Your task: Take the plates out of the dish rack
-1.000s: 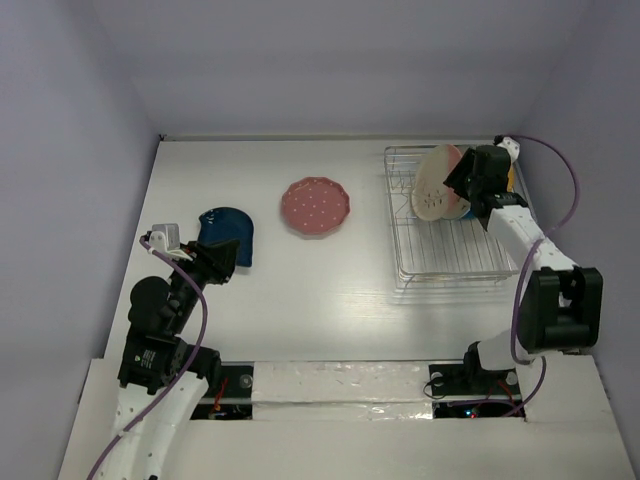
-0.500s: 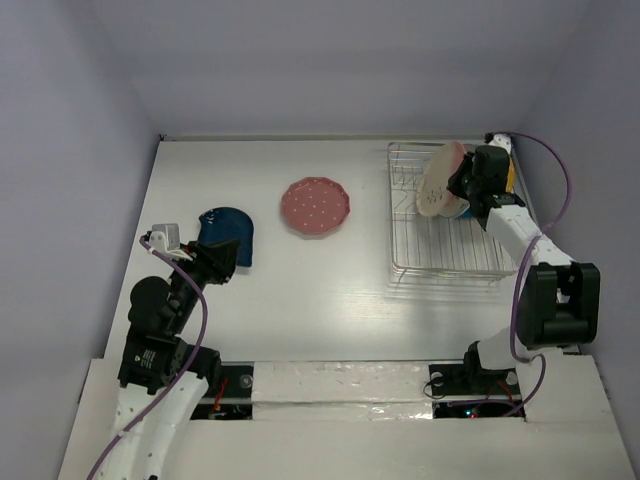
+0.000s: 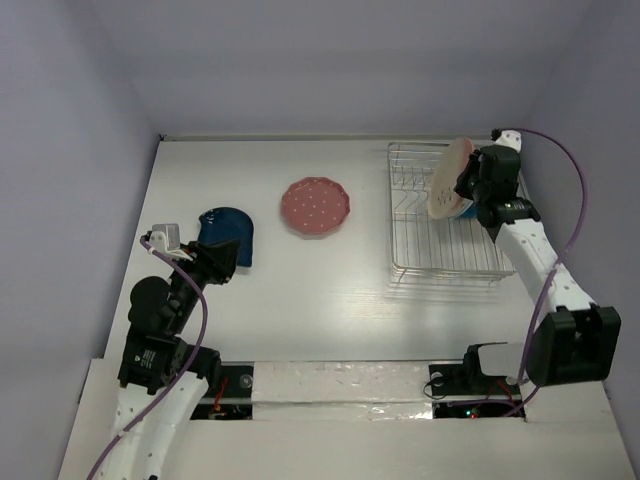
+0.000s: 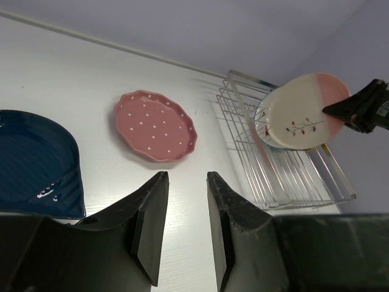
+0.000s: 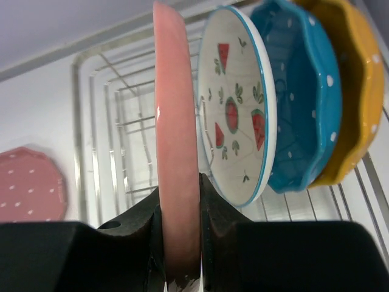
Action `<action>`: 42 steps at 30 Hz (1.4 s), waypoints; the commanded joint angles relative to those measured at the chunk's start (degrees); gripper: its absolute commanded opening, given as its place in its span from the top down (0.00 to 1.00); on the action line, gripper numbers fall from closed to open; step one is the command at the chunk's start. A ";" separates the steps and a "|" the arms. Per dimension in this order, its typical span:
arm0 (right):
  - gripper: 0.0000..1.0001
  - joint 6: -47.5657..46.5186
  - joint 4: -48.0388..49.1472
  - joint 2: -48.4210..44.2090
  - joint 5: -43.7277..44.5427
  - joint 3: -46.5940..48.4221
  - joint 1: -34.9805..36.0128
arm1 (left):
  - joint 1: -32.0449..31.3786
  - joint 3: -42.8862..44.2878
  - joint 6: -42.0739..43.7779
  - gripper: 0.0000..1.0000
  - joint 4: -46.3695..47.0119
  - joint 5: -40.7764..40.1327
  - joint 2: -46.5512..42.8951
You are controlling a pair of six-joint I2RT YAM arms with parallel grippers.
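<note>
At the far right of the table (image 3: 300, 300), over the far end of the dish rack (image 3: 440, 255), the right gripper (image 5: 180, 210) pinches the rim of the cream-and-pink sprig plate (image 4: 301, 115), one finger on each face. The plate stands on edge just left of the white fruit plate (image 5: 234, 121), with the teal dotted plate (image 5: 301, 103) and the orange-yellow dotted plate (image 5: 358, 91) slotted behind that. Whether its lower edge has cleared the wires cannot be told. The step in hand looks like taking the third plate out. The next move likely calls for raising it free of the bars without knocking its neighbour, then carrying it left to open table. The pink dotted plate (image 3: 316, 207) and the dark blue plate (image 3: 222, 225) already lie flat left of the rack. The left gripper (image 4: 186, 182) hovers at the near edge of the dark blue plate, jaws slightly apart and holding nothing.
</note>
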 commanded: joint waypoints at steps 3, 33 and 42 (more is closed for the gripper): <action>1.00 0.39 4.57 -10.89 -1.97 6.83 5.75 | 0.38 0.96 0.09 0.71 2.98 0.59 -0.01; 1.00 23.51 33.13 5.18 -31.34 -21.03 43.74 | 1.96 0.96 0.18 0.71 3.25 1.03 1.22; 0.67 19.03 21.89 10.36 -16.25 -20.68 43.74 | 1.96 0.88 0.26 0.71 3.25 1.38 1.22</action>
